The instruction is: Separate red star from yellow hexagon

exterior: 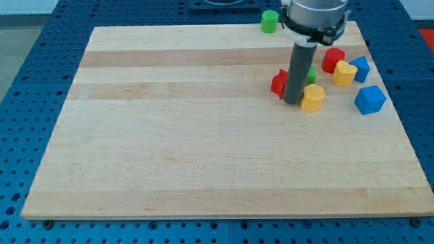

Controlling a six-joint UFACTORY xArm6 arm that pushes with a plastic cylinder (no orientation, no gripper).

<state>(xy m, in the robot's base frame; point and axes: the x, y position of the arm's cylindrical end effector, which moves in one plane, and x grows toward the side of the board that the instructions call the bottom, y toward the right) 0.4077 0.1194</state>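
The red star (pixel 278 83) lies at the view's upper right, partly hidden behind my rod. The yellow hexagon (pixel 313 98) lies just right of the rod. My tip (pixel 293 102) rests on the board between them, touching or nearly touching both. A green block (pixel 310 73) peeks out behind the rod, its shape hidden.
A red cylinder (pixel 332 59), a yellow block (pixel 344 73) and a blue block (pixel 360 68) cluster at the right. Another blue block (pixel 369 99) lies near the right edge. A green cylinder (pixel 269 21) stands at the top edge of the wooden board (pixel 203 156).
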